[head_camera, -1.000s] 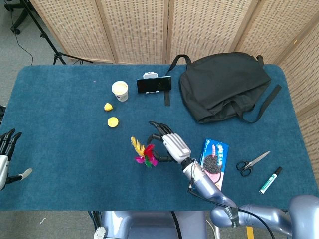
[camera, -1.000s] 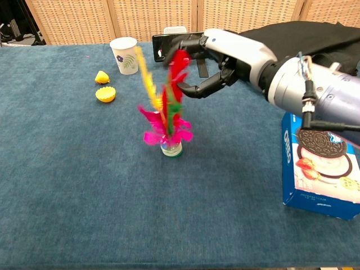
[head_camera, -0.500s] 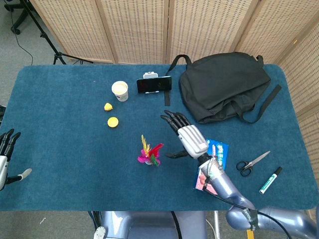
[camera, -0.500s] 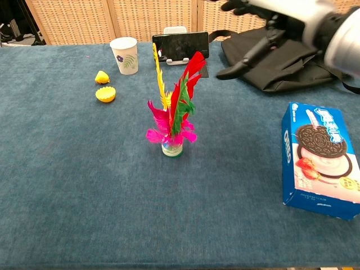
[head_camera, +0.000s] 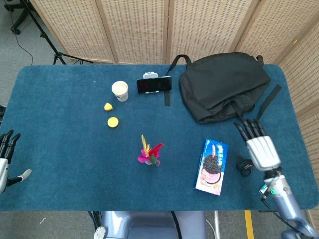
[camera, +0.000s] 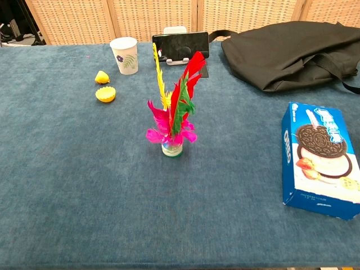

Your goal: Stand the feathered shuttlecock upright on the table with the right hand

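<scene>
**Q:** Where does the feathered shuttlecock stand?

**A:** The feathered shuttlecock stands upright near the middle of the blue-carpeted desk, on its own and touched by nothing. Its small pale round base sits flat on the surface. A ruff of short magenta plumes spreads just above the base; long red and green feathers and one thin yellow one rise from it, leaning slightly outward at the tips. In the head view it appears as a small bright tuft seen from above.

**Q:** And the hands?

**A:** The right hand hangs over the desk's right side, well apart from the shuttlecock, back of the hand up, fingers extended, apart and grasping nothing. It partly covers the scissors. The left hand shows at the left edge, off the desk, fingers released and spread.

**Q:** What else lies on the desk?

**A:** A blue cookie box lies flat to the shuttlecock's right. At the far edge are a paper cup, a phone on a stand and a black bag; two yellow pieces lie near the cup.
</scene>
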You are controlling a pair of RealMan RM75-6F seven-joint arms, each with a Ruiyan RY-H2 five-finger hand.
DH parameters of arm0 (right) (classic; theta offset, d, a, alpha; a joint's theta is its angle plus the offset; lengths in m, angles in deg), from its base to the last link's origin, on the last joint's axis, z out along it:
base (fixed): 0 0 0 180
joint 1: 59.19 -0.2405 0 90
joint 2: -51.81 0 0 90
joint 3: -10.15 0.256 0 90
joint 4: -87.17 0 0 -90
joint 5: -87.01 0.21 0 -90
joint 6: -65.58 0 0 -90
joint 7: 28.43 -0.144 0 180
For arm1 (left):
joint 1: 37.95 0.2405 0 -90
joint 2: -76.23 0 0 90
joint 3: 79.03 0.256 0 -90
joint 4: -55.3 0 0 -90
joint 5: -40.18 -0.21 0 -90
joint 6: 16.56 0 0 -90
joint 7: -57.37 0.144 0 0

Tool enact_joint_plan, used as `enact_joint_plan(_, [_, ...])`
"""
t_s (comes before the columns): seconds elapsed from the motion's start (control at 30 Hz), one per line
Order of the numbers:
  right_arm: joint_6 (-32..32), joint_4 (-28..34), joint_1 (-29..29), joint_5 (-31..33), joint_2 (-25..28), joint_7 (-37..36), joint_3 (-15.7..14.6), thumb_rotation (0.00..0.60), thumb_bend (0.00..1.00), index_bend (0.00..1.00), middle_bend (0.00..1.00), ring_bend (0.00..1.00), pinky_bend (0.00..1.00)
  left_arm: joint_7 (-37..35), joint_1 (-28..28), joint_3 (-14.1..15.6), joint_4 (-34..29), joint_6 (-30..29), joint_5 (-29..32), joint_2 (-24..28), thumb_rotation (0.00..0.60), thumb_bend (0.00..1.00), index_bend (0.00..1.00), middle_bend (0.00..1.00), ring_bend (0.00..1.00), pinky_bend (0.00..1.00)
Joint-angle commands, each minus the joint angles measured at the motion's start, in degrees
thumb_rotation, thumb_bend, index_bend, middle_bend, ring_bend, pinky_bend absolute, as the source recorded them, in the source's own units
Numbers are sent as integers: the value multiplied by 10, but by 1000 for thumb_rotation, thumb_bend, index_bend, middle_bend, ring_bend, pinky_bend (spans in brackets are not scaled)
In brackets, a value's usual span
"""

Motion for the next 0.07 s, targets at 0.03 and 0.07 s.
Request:
enact_joint_plan(0.03, [37,-8,42,3,5,-7,-16,600,0,0,0,0,0,1,0,1,1,-1,-3,-1,600,0,0,0,0,0])
enact_joint_plan(0.07, [43,-10,49,3,4,-5,-17,600,0,0,0,0,0,1,0,2,1,-1,-3,-1,600,0,0,0,0,0])
